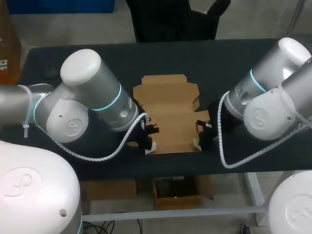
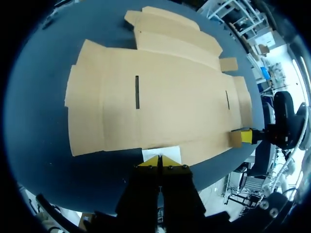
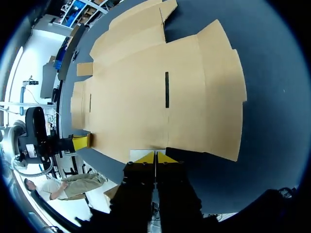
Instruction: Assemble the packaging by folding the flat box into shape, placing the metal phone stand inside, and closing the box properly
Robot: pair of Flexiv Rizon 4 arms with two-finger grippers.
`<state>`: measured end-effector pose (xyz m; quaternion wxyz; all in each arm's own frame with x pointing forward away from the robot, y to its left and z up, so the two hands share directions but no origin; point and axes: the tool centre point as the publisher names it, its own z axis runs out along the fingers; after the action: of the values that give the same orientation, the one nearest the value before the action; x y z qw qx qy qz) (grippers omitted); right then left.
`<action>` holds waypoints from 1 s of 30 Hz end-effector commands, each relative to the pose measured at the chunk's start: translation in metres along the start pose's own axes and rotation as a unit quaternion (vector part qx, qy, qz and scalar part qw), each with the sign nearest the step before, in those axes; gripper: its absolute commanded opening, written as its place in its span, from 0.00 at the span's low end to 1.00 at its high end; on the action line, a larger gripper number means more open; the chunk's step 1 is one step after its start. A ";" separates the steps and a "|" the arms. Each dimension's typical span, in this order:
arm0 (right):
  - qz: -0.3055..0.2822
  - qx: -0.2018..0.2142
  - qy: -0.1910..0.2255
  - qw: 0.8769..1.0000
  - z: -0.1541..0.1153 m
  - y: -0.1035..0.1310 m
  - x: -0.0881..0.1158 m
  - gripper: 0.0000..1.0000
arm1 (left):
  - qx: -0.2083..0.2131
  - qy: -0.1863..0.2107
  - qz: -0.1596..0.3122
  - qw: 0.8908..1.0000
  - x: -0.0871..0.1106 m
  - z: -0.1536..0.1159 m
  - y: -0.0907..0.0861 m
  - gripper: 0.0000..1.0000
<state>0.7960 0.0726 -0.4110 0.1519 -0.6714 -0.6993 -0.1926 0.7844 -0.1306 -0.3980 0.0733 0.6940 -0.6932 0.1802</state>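
A dark, matte surface (image 1: pixel 97 53) spans the head view. The left arm (image 1: pixel 83 105) comes in from the left, with a white coiled cable (image 1: pixel 97 155) looping beneath it. Its bulk hides the surface under it. A pressed-in emblem (image 1: pixel 74 127) marks its housing.

The left jaws sit at the near left corner of the flat box (image 1: pixel 168 114). Their tips are pressed together with only a hairline between them, and they grip nothing. A small white patch (image 2: pixel 163 153) lies just ahead of them at the cardboard's edge. I cannot tell whether they touch it.

The flat box lies opened out mid-surface. It is plain brown cardboard with two narrow slots (image 2: pixel 137 92).

The right arm (image 1: pixel 273 97) enters from the right. The right jaws, at the box's near right corner, are likewise closed tip to tip and hold nothing. A white patch (image 3: pixel 143 153) lies just ahead of them too. In the head view both sets of jaws are dark and hard to make out.
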 end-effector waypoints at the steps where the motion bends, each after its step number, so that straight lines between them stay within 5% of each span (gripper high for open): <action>1: -0.003 -0.003 0.033 0.999 -0.030 -0.002 -0.013 0.00 | 0.002 0.012 0.005 1.000 -0.012 -0.029 0.000 0.00; 15: -0.018 -0.026 0.085 0.996 -0.073 0.021 -0.029 0.00 | 0.002 0.032 0.028 0.999 -0.019 -0.071 -0.027 0.00; 20: -0.022 -0.036 0.108 0.993 -0.087 0.032 -0.038 0.00 | 0.004 0.036 0.032 0.999 -0.021 -0.081 -0.037 0.49; 22: -0.022 -0.040 0.113 0.992 -0.093 0.037 -0.041 0.08 | 0.006 0.038 0.031 0.999 -0.022 -0.085 -0.041 0.89; 23: -0.023 -0.043 0.123 0.991 -0.097 0.040 -0.044 0.17 | 0.009 0.040 0.032 0.999 -0.022 -0.087 -0.044 1.00; 30: -0.016 -0.051 0.138 0.989 -0.111 0.060 -0.051 0.46 | 0.022 0.041 0.031 0.998 -0.027 -0.098 -0.059 1.00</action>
<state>0.8485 -0.0162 -0.3428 0.1277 -0.6673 -0.6841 -0.2651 0.8274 -0.0736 -0.3128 0.0789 0.6664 -0.7057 0.2273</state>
